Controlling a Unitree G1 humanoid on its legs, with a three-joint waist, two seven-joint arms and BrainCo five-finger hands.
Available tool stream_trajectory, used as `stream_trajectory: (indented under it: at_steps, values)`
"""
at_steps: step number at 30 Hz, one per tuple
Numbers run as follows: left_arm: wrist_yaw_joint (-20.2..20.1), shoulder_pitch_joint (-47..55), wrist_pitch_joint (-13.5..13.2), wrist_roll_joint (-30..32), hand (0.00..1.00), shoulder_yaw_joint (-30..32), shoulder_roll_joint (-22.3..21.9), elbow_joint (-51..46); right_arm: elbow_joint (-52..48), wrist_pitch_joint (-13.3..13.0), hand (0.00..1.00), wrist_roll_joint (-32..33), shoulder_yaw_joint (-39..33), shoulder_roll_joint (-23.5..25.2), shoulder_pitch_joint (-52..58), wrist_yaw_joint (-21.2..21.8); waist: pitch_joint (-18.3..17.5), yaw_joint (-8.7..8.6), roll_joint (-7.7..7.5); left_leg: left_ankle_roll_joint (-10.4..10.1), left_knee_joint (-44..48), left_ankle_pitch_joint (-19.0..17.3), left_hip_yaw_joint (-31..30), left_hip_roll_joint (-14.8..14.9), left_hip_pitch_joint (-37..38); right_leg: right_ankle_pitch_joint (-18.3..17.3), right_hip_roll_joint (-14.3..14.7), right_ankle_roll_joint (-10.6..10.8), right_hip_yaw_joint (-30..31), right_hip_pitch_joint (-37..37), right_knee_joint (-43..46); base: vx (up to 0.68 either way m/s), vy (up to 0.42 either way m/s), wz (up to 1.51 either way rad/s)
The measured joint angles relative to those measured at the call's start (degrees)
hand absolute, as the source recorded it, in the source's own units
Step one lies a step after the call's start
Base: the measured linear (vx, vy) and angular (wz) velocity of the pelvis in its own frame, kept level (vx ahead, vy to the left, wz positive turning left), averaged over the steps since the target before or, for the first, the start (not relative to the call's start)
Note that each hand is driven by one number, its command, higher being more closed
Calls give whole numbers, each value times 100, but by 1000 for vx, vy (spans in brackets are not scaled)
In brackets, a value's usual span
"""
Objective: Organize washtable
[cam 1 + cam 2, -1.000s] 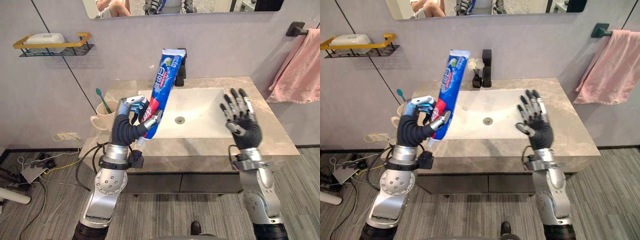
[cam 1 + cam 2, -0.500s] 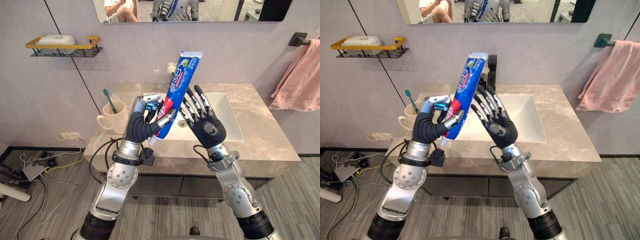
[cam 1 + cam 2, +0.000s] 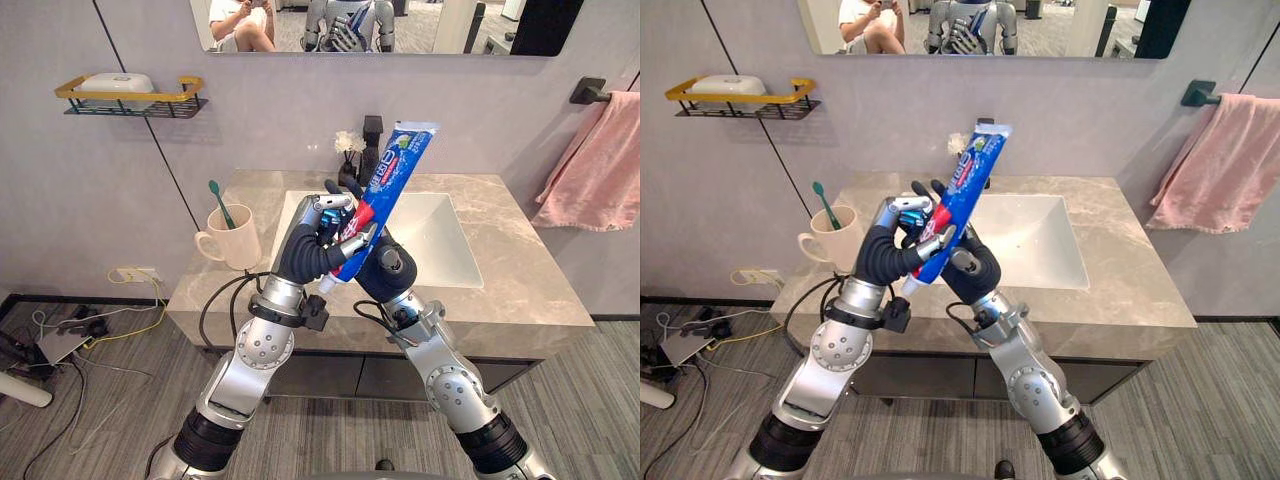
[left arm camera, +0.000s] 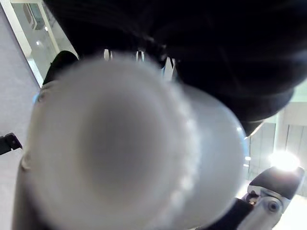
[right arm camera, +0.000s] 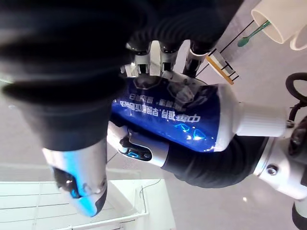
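Well, barely started I'd say: left hand (image 3: 305, 255) fingers curl round the toothpaste tube (image 3: 400, 160), right hand (image 3: 386, 270) fingers straight against it, not stowed yet.

Mug (image 3: 232, 240) left, faucet (image 3: 372, 135) behind open basin (image 3: 440, 240)

Grey wall (image 3: 120, 170) all round, with a mirror (image 3: 430, 15) at 12 o'clock, a yellow-railed shelf (image 3: 130, 100) at 10 and a pink towel (image 3: 590, 160) at 3. The marble worktop (image 3: 510, 260) holds a white sink (image 3: 440, 240). Grey plank floor (image 3: 90, 420) from 6 to 8.
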Motion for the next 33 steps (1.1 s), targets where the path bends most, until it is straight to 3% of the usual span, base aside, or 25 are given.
stream_trajectory:
  at_steps: [28,29,33]
  values:
    - [-236,203,-31,-1,100,72,30,333,145,-58,0,-26,-832,-85,-274,-241,-43,20,-60,-9,-176,92,7,-1,99,-2,22,1,9,12,-1,-4,-1,0]
    - [-237,207,-30,-1,100,72,30,333,148,-55,100,-26,-832,-85,-274,-241,-43,18,-60,-9,-177,92,7,-1,99,-2,22,1,9,12,-1,0,0,0]
    - [-238,246,-41,0,100,73,26,331,152,-54,100,-27,-839,-78,-274,-245,-42,17,-60,-9,-179,91,8,0,101,-3,24,1,11,11,-2,-24,-5,0]
